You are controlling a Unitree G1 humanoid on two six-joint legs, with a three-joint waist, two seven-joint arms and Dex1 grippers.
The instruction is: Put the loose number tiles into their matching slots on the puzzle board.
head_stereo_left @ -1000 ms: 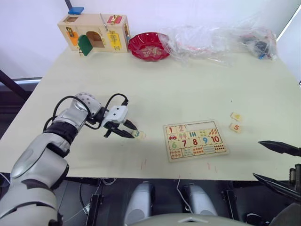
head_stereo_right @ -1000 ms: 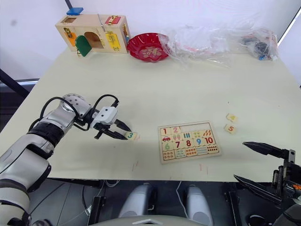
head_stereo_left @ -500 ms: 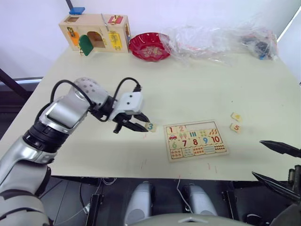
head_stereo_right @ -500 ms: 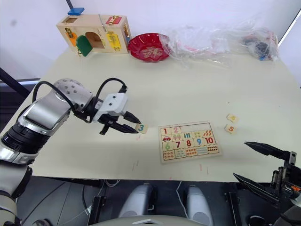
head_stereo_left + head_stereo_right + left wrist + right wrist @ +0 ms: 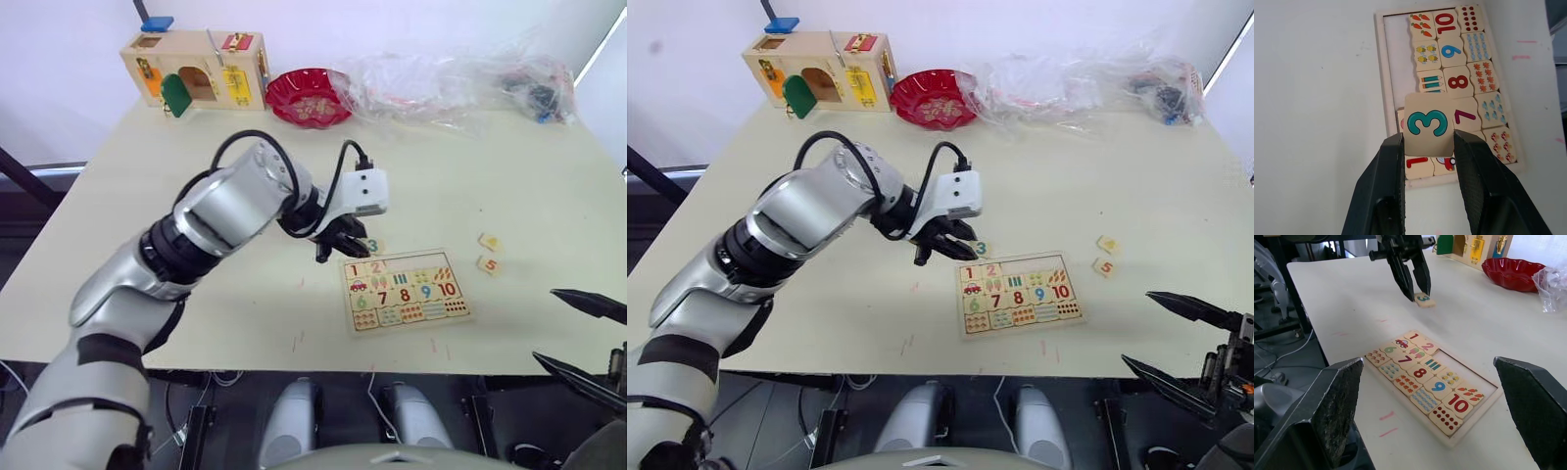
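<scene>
Left tool (image 5: 1424, 147) gripping the 3 tile (image 5: 1428, 124) between both fingers, hovering just above the upper-left corner of the puzzle board (image 5: 406, 290), centre-right of the head frame. Tiles 1 and 2 sitting in the board's top row, remaining slots (image 5: 416, 264) showing bare. Two more loose tiles, the 5 tile (image 5: 487, 264) and another (image 5: 490, 242), lying on the tabletop (image 5: 421, 176) right of the board. Right tool (image 5: 1176, 338) waiting with fingers spread wide, lower right, holding nothing.
</scene>
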